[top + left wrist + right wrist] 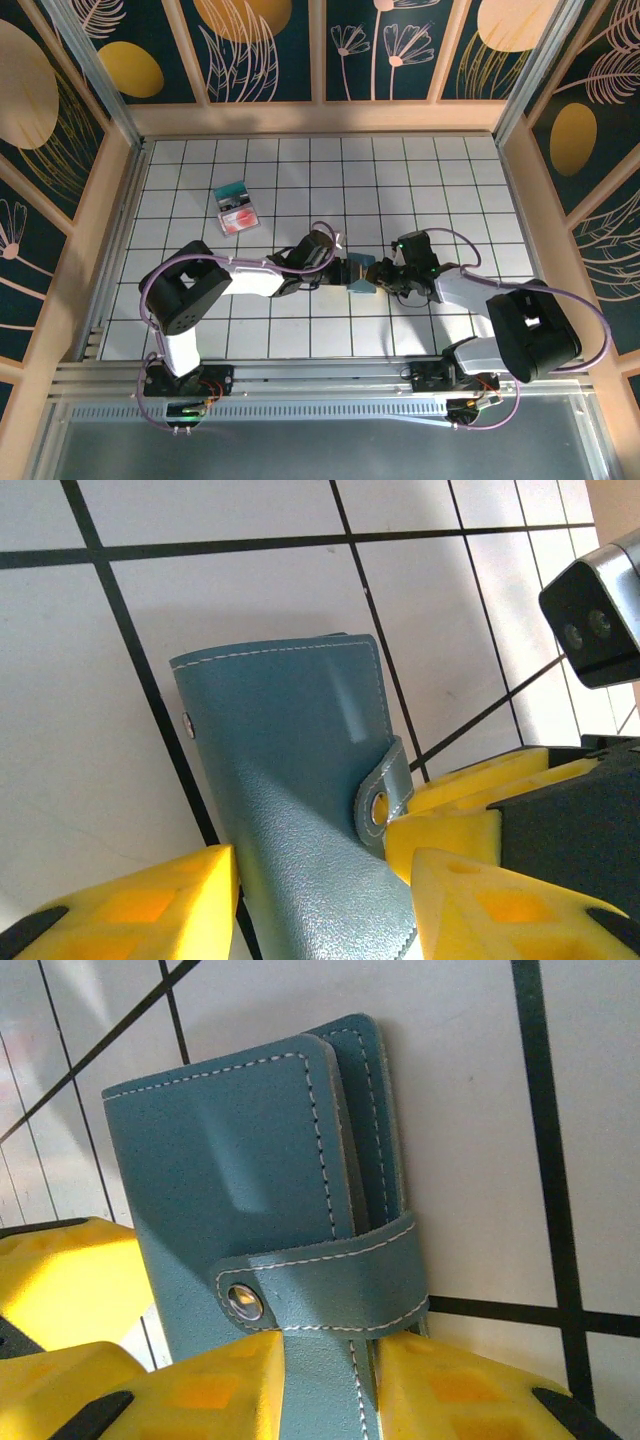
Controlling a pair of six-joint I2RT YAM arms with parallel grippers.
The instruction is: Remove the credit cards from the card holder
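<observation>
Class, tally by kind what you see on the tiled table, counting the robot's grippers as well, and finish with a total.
Slate-blue card holder, strap unsnapped: 1
Teal and red-pink card pile: 1
Grippers: 2, the left gripper and the right gripper
Total: 4

The white table was lit brightly and evenly from above in the top view, and soft shadows were cast under the arms. In the left wrist view a pale sheen was seen on the card holder. The lower edge was blurred. Its stitching was rendered sharply in the right wrist view.
</observation>
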